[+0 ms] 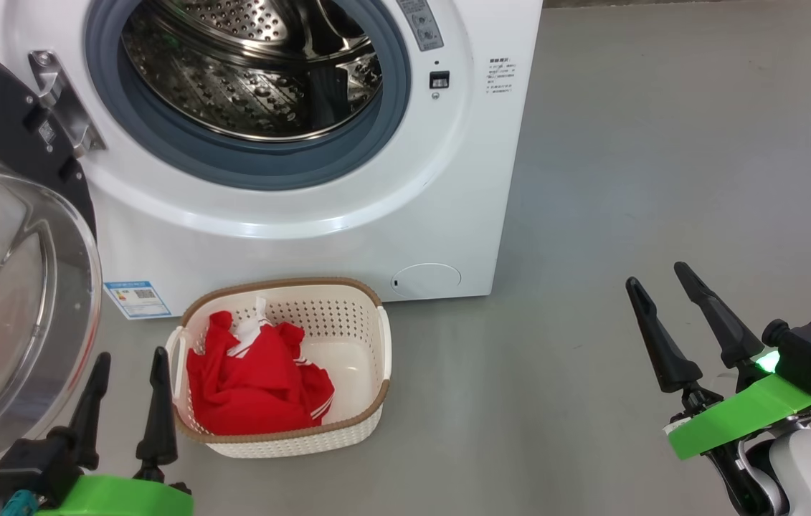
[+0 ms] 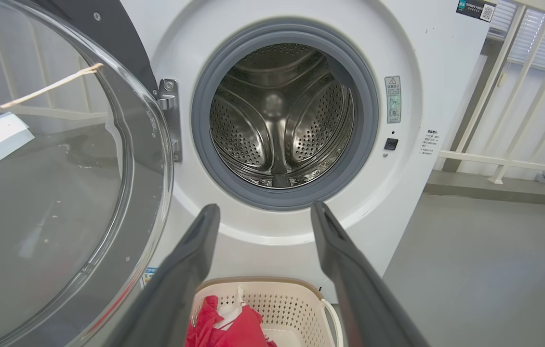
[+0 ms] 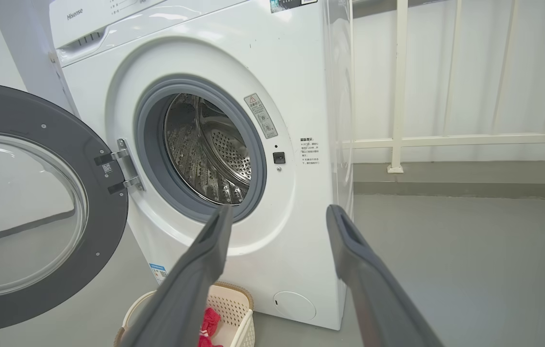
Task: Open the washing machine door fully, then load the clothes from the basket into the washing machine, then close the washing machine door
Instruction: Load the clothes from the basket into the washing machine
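1. Head view: the washing machine (image 1: pixel 305 236) has its drum (image 1: pixel 254 79) bare. The washing machine door (image 1: pixel 18 301) is swung out to the robot's left, its glass bowl just beside the left tool (image 1: pixel 131 356). The basket (image 1: pixel 283 283) sits on the floor (image 1: pixel 627 179) close to the machine's foot, with the clothes (image 1: pixel 254 387) bunched in its left half. The left tool and the right tool (image 1: pixel 656 274) are both spread wide and hold nothing. The right one is well apart from the basket.

2. Left wrist view: this tool's fingers (image 2: pixel 190 270) frame the drum mouth, with the basket and red cloth low between them. The step in hand looks like the first pick. The left tool seems better placed for it. It should move right and forward over the basket, tip its fingers down and then lower, stay off the door glass on its left, and pinch a raised fold of cloth, not the basket wall.

3. Right wrist view: the door stands wide enough to leave the mouth clear. The lift should carry trailing cloth over the grey gasket (image 3: pixel 149 159). The tool should reach well into the drum before letting go.
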